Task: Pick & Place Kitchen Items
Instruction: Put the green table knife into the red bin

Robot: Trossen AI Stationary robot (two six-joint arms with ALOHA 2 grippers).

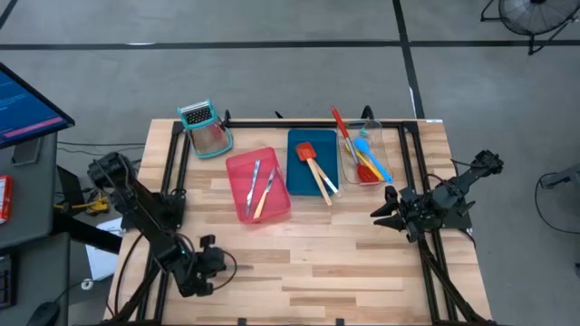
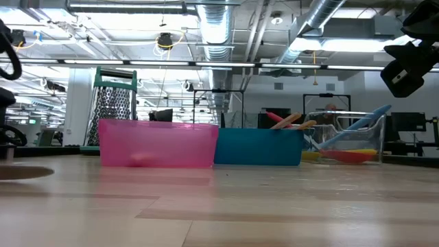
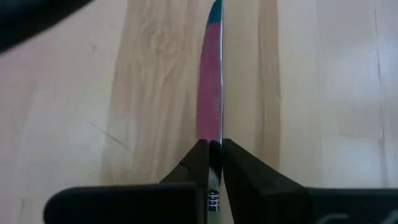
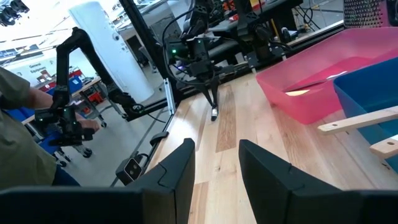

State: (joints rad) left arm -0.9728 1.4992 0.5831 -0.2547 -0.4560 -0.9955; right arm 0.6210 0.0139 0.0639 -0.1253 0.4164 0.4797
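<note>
L end effector (image 3: pixel 214 163) clamped on silver knife (image 3: pixel 211 93) – R (image 4: pixel 214 163) idle

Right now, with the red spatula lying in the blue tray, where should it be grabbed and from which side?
Probably by the wooden handle of the red spatula, near its free end, from above, jaws across it. That end slants up past the rim of the blue tray, while the head lies low inside. A second handle lies close beside it.

no readable text, labels, brands or numbers anywhere
</note>
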